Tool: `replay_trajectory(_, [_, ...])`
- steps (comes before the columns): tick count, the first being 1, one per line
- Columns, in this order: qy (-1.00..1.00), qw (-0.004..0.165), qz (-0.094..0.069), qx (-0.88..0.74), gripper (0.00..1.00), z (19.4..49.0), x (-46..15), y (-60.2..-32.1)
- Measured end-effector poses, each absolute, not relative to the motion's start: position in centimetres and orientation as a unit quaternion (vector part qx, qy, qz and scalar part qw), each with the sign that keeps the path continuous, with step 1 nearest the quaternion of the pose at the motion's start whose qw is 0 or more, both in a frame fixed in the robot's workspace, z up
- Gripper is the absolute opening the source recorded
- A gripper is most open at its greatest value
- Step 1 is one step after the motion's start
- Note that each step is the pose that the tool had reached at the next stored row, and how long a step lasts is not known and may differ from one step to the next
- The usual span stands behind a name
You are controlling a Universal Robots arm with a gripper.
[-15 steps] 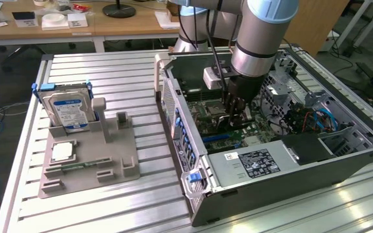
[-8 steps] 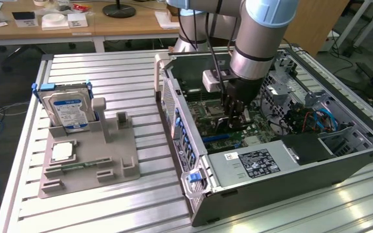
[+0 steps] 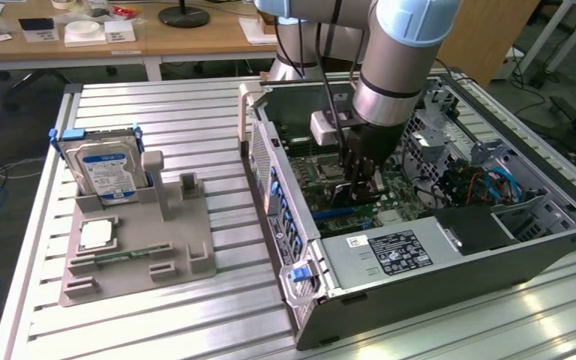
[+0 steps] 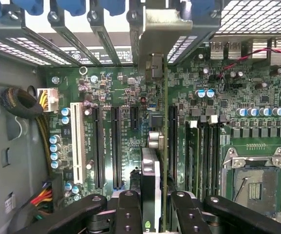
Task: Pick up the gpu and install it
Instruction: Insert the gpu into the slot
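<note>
Even, bright indoor light fills the exterior view; the ribbed metal table throws pale glare near its front edge, and the open computer case holds soft shadow. In the wrist view the motherboard is evenly lit and sharp, while the near gripper looks dark and soft

You see a ribbed, glossy aluminium worktop, a matt grey sheet-metal computer case, and a matt black end effector.
</note>
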State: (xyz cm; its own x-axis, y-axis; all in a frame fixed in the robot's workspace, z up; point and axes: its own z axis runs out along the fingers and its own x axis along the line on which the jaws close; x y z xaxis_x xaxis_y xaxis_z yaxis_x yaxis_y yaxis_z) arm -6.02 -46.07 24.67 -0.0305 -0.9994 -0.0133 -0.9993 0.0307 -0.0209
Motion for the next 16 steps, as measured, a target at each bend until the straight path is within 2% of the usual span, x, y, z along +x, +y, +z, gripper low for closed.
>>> replay_trajectory(16, [0.718,0.018,0.003,-0.696,0.28,23.94,-6.67,-46.47])
